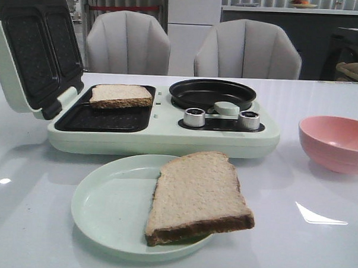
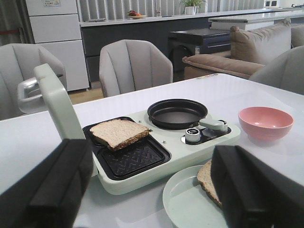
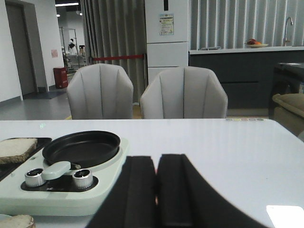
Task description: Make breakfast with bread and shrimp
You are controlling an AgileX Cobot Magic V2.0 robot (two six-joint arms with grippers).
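Note:
One bread slice (image 1: 197, 197) lies on a pale green plate (image 1: 104, 208), overhanging its right rim. The other slice (image 1: 121, 96) rests tilted at the back of the open sandwich tray of the breakfast maker (image 1: 167, 136). No shrimp shows in any view. Neither gripper shows in the front view. In the left wrist view my left gripper (image 2: 152, 190) is open wide and empty, above the table in front of the maker, with the plate (image 2: 185, 204) between its fingers. My right gripper (image 3: 156, 161) is shut, right of the maker. A thin pinkish sliver shows in its gap; I cannot tell what it is.
The maker's lid (image 1: 34, 50) stands open at the left. A black frying pan (image 1: 211, 94) sits on the maker's right half, behind two knobs (image 1: 194, 117). An empty-looking pink bowl (image 1: 336, 141) stands at the right. Two chairs stand behind the table.

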